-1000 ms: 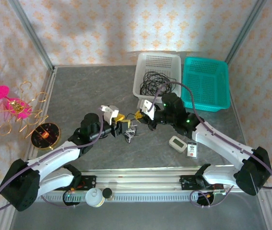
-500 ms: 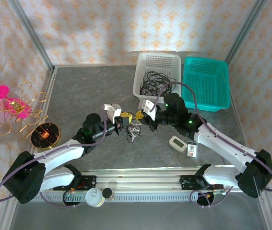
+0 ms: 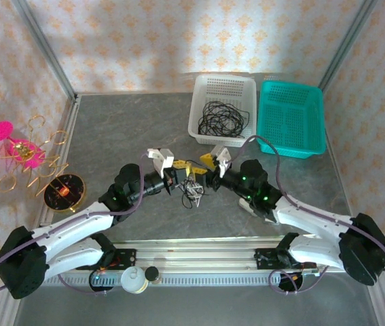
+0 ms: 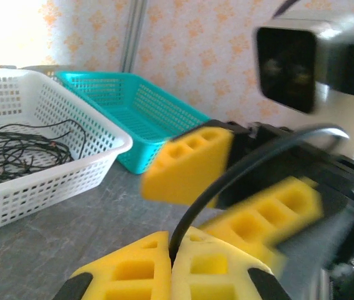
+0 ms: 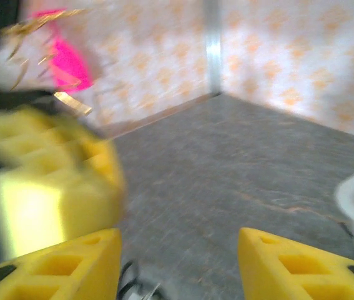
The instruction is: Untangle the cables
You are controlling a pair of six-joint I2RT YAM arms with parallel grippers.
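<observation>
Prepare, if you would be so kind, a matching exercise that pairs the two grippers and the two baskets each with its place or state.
Things:
1. left gripper
2. right gripper
3. white basket
4. teal basket

Place or state:
A. stands just to the right of the other basket
B. closed on a black cable
C. jaws apart
D. holds a coil of black cables

Pairs: 1-B, 2-C, 3-D, 4-A.
</observation>
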